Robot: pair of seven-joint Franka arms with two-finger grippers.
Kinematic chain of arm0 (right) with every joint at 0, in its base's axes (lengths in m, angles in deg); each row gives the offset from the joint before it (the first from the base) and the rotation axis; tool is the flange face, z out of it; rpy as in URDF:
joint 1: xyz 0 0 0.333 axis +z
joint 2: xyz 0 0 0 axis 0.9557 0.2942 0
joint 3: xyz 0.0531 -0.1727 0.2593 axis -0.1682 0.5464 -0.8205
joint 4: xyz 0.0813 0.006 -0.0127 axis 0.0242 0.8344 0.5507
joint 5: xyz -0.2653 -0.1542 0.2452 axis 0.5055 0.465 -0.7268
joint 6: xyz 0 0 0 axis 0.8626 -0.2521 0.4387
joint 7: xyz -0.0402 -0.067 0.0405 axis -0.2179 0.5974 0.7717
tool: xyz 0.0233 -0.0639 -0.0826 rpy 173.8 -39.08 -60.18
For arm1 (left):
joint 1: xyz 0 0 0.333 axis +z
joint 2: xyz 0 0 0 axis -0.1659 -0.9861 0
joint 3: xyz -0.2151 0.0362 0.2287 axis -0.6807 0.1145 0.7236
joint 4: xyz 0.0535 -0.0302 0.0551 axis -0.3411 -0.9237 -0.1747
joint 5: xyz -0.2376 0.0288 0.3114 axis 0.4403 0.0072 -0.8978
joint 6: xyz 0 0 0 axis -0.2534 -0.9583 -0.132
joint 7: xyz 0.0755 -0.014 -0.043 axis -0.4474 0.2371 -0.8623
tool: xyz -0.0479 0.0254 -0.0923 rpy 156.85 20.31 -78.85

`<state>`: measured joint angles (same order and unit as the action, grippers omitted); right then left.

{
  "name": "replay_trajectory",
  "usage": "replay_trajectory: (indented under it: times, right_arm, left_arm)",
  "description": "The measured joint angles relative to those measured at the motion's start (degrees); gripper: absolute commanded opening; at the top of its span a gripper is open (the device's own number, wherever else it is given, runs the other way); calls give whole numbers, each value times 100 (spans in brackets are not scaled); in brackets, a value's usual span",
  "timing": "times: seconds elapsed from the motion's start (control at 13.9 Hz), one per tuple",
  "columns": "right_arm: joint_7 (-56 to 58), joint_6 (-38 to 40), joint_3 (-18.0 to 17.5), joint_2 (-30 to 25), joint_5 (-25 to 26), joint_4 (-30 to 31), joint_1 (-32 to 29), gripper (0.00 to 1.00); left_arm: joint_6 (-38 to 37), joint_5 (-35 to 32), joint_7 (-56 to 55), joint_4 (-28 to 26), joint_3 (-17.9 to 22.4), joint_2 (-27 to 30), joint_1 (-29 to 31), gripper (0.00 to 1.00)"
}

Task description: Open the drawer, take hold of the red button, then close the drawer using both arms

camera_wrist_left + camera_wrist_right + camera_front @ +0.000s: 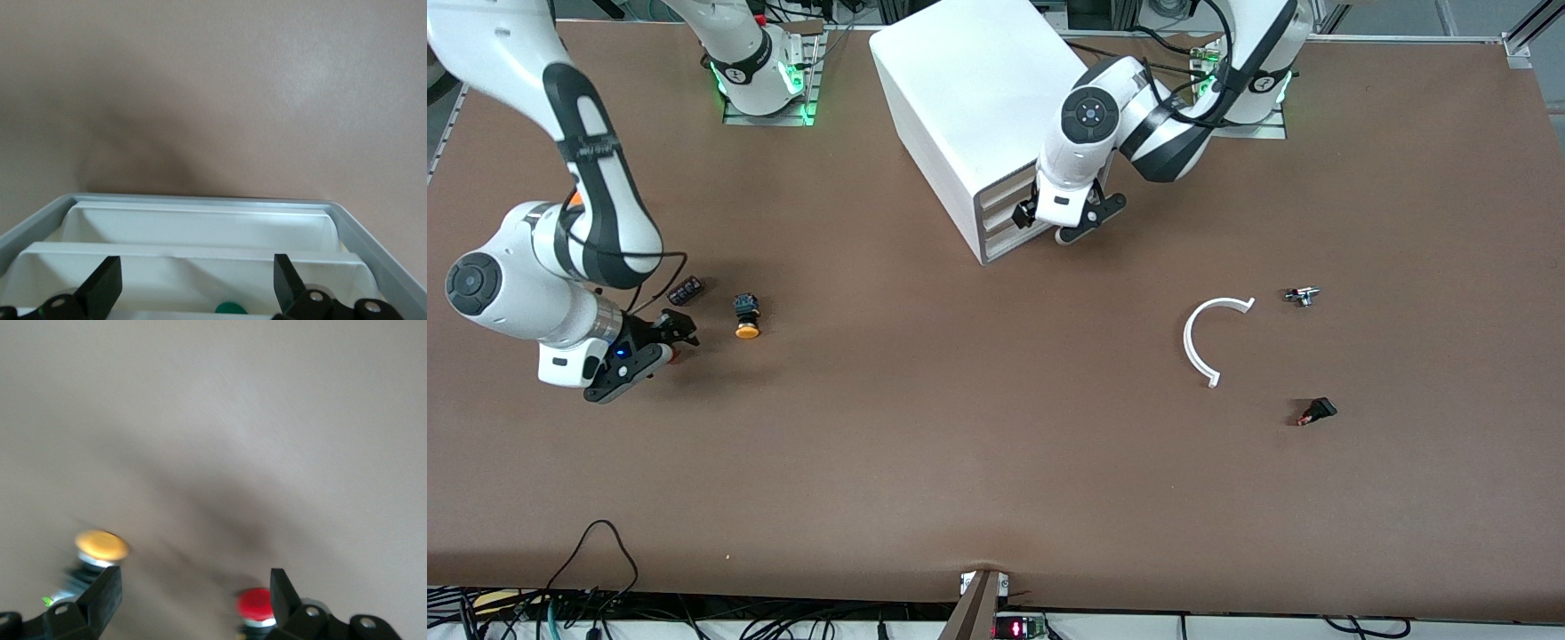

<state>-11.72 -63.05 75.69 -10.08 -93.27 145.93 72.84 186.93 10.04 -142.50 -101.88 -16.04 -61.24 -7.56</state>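
Observation:
The red-capped button (pixel 257 605) lies on the table between the fingers of my open right gripper (pixel 193 600), close to one fingertip (pixel 283 593). In the front view only a bit of its red cap (pixel 675 356) shows by the right gripper (pixel 663 347), toward the right arm's end of the table. My left gripper (pixel 1072 218) is open at the front of the white cabinet (pixel 960 98), its fingers (pixel 107 283) over the stacked drawer lips (pixel 200 250). The drawer fronts (pixel 1005 206) look about flush. A green thing (pixel 230 308) shows between two lips.
An orange-yellow capped button (pixel 747 317) and a dark block (pixel 686 290) lie beside the right gripper. Toward the left arm's end lie a white C-shaped arc (pixel 1209 342), a small metal part (pixel 1303 295) and a black-and-red part (pixel 1318 411).

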Motion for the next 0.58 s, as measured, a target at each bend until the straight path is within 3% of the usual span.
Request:
replay_trajectory:
  times: [0.36, 0.58]
  right_arm:
    - [-1589, 1805, -31, -807, 440, -706, 540, 99]
    - [-1643, 2890, 27, -1623, 444, -980, 531, 99]
  left_arm:
    - [-42, -5, 50, 22, -1, 3, 55, 100]
    - [-317, -10, 1141, 104, 383, 137, 267, 100]
